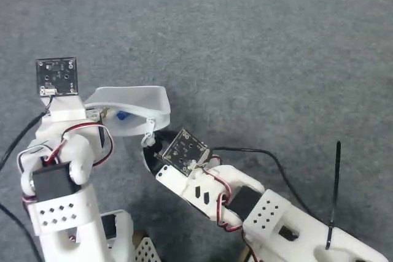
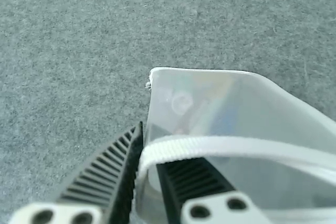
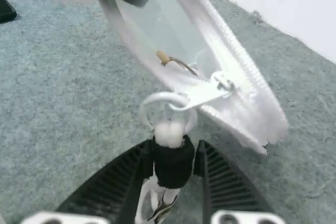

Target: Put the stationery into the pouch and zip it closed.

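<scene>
Pinching pouch (image 2: 210,103) rim, left gripper (image 2: 148,150) closed, right gripper (image 3: 174,148) closing on zipper pull (image 3: 169,162)

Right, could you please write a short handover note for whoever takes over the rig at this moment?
Left gripper: fingers shut on one end of the pouch, at its zip tape.
Right gripper: fingers closing on the zipper pull, just below the slider.
The pouch sits between the two arms, with stationery inside showing through its translucent wall.
Done: the stationery appears to be in the pouch, and one end is gripped.
Left: the mouth gapes open for much of its length, so the slider probably has to be drawn along to zip it closed.
</scene>
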{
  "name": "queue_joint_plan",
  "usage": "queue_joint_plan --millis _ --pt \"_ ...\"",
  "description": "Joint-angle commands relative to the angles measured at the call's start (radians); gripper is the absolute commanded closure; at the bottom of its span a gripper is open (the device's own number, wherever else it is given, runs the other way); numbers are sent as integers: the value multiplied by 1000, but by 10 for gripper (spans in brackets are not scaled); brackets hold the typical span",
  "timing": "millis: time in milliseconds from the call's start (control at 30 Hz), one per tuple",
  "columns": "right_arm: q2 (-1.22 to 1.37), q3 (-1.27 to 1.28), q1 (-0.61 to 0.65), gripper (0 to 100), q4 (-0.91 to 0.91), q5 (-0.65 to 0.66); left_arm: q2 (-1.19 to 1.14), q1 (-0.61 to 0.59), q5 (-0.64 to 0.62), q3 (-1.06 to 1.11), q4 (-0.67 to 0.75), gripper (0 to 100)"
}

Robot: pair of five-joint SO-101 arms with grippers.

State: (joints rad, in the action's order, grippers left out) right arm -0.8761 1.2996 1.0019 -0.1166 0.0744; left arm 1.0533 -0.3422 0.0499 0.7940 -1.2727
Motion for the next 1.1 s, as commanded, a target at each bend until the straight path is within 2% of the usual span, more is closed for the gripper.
queue_joint_plan --millis 0,367,800,1067 --pt "-7 -12 8 873 24 -9 6 5 -8 -13 32 988" --pt "-134 20 7 996 -24 -2 6 5 -8 -13 32 988" --pt "-352 14 7 994 -292 2 6 5 -8 -13 32 988" --pt "-438 12 12 994 -398 71 6 5 -11 -13 31 987"
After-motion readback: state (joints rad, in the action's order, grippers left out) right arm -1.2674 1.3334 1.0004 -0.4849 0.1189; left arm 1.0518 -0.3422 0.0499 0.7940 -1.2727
